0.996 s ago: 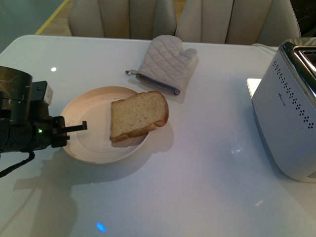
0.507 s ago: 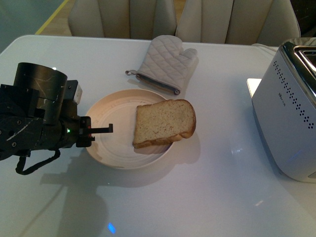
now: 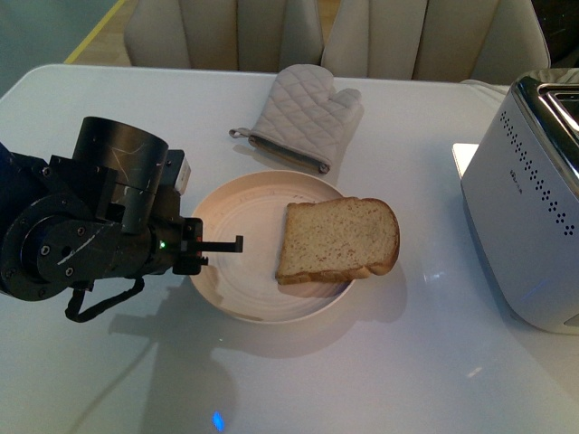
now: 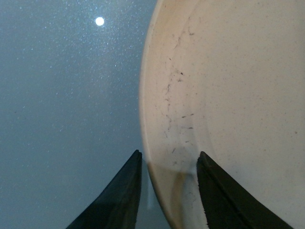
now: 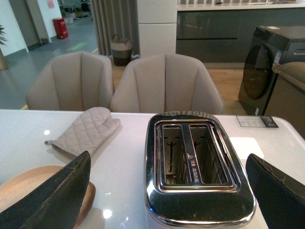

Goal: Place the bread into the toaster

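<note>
**On the white surface: bread parked on its plate, toaster off to the right**

On the glossy white surface (image 3: pixel 380 362) you can see little ceiling lights reflected as bright dots. The bread (image 3: pixel 336 240) is lying flat on a pale round plate (image 3: pixel 240 203), with its right end hanging over the rim on the toaster side. The toaster (image 3: pixel 525 217) is well apart from it at the surface's right edge, both chrome slots bare.

The left hand (image 3: pixel 233 244) has its fingers either side of the plate's left rim, one out over the surface and one over the plate, but it isn't pinched onto the rim. The right hand (image 5: pixel 167 153) is up above the toaster with its fingers spread wide, nothing between them.

A quilted grey oven mitt (image 3: pixel 303 113) lies behind the plate. Beige padded chairs (image 5: pixel 167 83) are pulled up at the far side. Behind them the room has curtains, a wicker basket (image 5: pixel 122 47) and a dark front-loading appliance (image 5: pixel 276 67).
</note>
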Motion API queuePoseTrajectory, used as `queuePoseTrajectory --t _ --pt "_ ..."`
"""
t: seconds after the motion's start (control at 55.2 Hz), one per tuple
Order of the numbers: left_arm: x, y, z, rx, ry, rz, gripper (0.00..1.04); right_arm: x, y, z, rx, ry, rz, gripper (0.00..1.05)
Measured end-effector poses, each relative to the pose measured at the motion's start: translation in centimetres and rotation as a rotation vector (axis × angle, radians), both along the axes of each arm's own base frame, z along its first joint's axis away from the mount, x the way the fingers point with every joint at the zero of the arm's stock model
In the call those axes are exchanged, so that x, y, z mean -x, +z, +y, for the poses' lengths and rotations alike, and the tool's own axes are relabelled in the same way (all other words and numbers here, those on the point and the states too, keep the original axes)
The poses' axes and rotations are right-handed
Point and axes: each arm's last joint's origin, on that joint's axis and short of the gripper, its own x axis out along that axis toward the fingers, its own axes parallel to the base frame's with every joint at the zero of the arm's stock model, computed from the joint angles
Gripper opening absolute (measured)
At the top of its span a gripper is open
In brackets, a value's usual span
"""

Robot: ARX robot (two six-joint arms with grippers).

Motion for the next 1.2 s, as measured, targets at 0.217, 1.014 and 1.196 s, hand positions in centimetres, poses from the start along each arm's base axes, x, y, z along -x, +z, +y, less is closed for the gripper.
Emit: queuePoseTrajectory --t 0.217,1.014,1.196 --pt "0.5 3.6 3.3 0.077 0.117 -0.089 0.72 0.0 0.0 0.0 0.000 0.000 0.000 0.96" --pt "14.0 19.4 11.1 -0.004 0.236 -0.983 0.46 0.0 0.0 0.0 0.000 -0.002 0.000 0.96" --pt "15.8 19.4 10.6 -0.022 0.203 -0.982 0.12 0.0 0.0 0.0 0.000 -0.002 0.000 0.96"
